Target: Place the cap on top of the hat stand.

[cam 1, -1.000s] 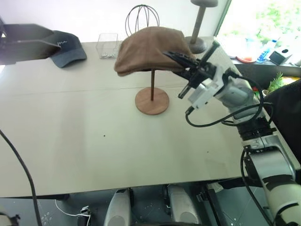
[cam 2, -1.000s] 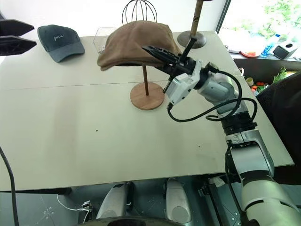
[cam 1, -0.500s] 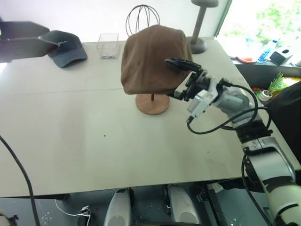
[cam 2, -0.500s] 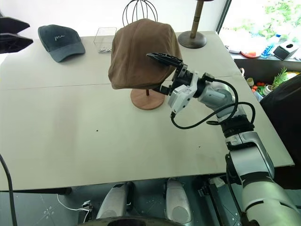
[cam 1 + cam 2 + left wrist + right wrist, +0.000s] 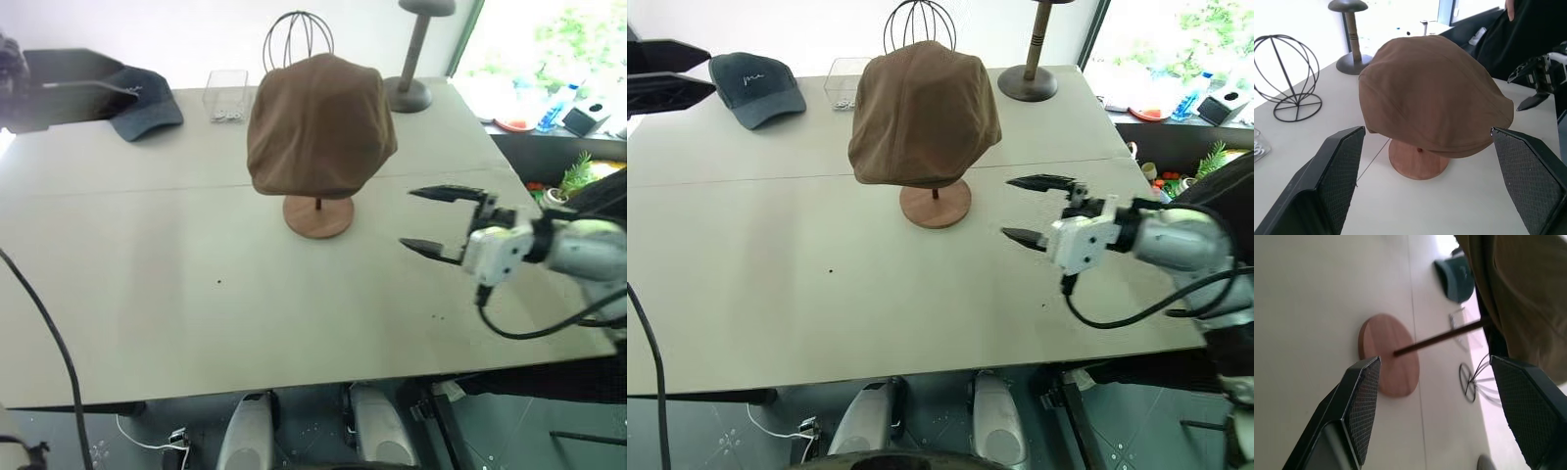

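The rust-brown cap [image 5: 318, 122] rests on top of the hat stand, draped over its disc and hiding it. Below the cap's edge show the thin rod [image 5: 1440, 338] and the round wooden base [image 5: 316, 216]. My right gripper [image 5: 407, 217] hangs open to the right of the stand, clear of the cap, with nothing between its fingers. It also shows in the left wrist view as the right gripper [image 5: 1535, 85]. My left gripper [image 5: 705, 71] is held open at the table's far left, well away from the cap, its fingers [image 5: 1327, 186] framing the cap [image 5: 1430, 93].
A dark grey baseball cap [image 5: 142, 98], a clear box [image 5: 225, 93], a black wire globe [image 5: 297, 39] and a grey stand [image 5: 416, 59] line the table's far edge. A person in dark clothes [image 5: 1528, 34] stands beyond the right edge.
My right gripper opened, let go of the cap and drew back to the right and down. The cap tipped and settled over the stand. The left gripper stayed put.
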`<state>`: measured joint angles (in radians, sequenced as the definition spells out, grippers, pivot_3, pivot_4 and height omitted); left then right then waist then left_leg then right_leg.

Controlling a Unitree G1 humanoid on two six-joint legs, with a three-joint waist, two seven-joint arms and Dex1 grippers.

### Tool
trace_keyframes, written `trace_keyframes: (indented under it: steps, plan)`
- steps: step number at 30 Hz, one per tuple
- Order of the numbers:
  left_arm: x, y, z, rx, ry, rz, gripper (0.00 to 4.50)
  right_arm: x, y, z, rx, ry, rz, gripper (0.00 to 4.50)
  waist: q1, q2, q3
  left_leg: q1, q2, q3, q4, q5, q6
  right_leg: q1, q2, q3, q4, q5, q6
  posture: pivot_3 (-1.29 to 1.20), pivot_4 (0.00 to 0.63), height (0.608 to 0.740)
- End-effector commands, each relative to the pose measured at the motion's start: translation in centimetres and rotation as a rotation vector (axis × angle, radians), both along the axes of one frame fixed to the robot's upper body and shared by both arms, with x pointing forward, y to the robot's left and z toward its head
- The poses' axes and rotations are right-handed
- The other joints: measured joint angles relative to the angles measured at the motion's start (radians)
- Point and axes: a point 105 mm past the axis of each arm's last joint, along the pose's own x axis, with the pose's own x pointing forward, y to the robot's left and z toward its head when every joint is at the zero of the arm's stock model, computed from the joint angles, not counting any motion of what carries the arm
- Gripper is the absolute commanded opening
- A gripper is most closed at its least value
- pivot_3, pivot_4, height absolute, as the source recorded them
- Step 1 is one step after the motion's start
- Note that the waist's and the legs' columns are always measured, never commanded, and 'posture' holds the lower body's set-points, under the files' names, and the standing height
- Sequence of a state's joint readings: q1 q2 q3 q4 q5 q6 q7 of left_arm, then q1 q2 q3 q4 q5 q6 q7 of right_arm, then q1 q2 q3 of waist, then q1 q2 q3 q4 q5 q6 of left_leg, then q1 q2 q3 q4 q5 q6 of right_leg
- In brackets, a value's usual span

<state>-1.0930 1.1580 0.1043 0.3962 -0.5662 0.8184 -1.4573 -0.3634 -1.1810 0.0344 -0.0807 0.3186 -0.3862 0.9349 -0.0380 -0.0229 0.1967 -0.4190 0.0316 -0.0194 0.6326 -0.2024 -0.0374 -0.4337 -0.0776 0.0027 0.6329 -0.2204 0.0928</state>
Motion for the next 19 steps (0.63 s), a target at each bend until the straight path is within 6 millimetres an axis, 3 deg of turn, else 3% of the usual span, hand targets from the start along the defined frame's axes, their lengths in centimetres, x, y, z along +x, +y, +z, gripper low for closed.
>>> trace_keyframes:
  steps: [1,4,10,19]
  plan:
    - [-0.2,-0.1,0.7,0.019,-0.049,-0.014,4.30,0.2,-1.9,5.6,0.157,0.140,-0.081,3.64,-0.004,0.000,0.000,0.002,0.000,0.000,0.000,0.000,0.000,0.001,0.000,0.000,0.000,0.000,0.000,0.00,0.150,0.740]
    - [-0.1,-0.1,0.3,0.028,-0.044,-0.022,4.30,0.8,-3.8,7.9,0.315,0.359,-0.121,3.64,-0.005,0.000,0.000,0.006,0.000,0.001,-0.001,0.000,0.000,0.004,0.000,0.001,0.000,0.000,-0.001,0.00,0.150,0.740]
    - [-0.5,0.0,0.3,0.035,-0.045,-0.028,4.30,0.9,-5.3,10.6,0.458,0.652,-0.049,3.64,-0.001,0.001,0.001,0.005,0.000,0.002,-0.002,-0.001,0.001,0.003,-0.001,0.001,-0.002,-0.001,-0.001,0.00,0.150,0.740]
    - [-1.6,0.9,0.8,0.049,-0.073,0.017,4.30,2.9,-5.0,11.6,0.474,0.703,-0.039,3.64,-0.007,0.001,0.001,0.000,0.000,0.003,-0.002,-0.001,0.001,-0.003,-0.001,0.002,0.000,-0.001,0.000,0.00,0.150,0.740]
